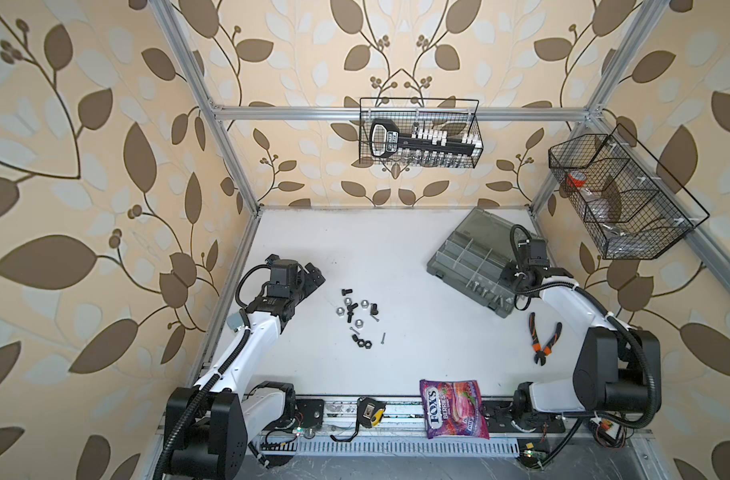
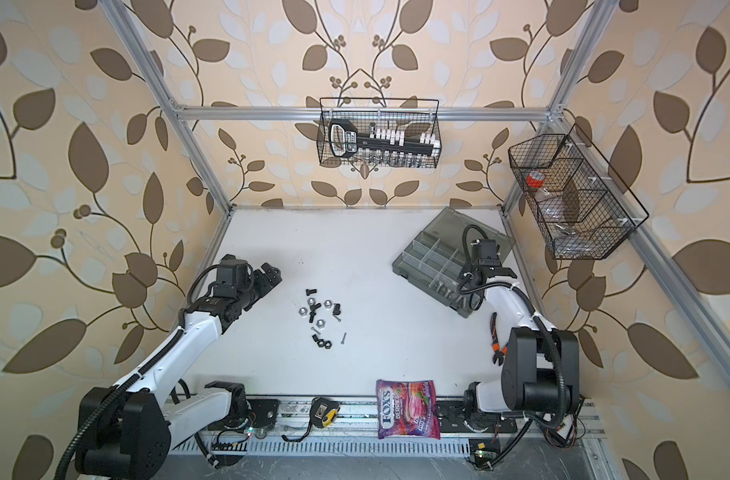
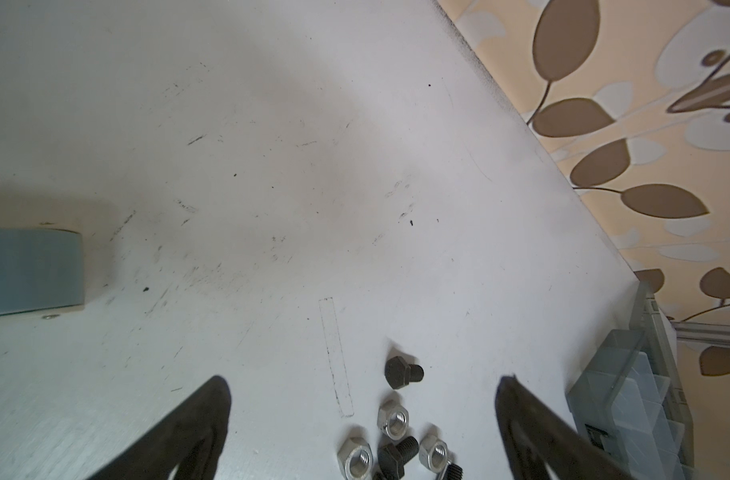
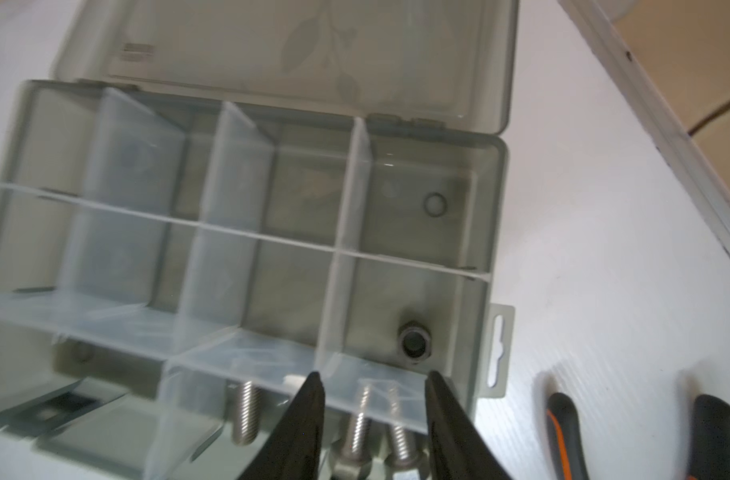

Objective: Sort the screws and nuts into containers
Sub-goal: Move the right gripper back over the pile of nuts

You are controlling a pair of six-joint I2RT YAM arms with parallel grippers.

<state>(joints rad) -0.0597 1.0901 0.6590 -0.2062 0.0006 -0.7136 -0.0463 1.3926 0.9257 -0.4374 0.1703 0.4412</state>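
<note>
Pliers (image 1: 539, 347), candy bag (image 1: 454, 409), tape measure (image 1: 369, 412).

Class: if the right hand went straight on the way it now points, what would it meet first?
Probably the silver screws in the organizer box, just beyond the right hand; depth is unclear.
</note>
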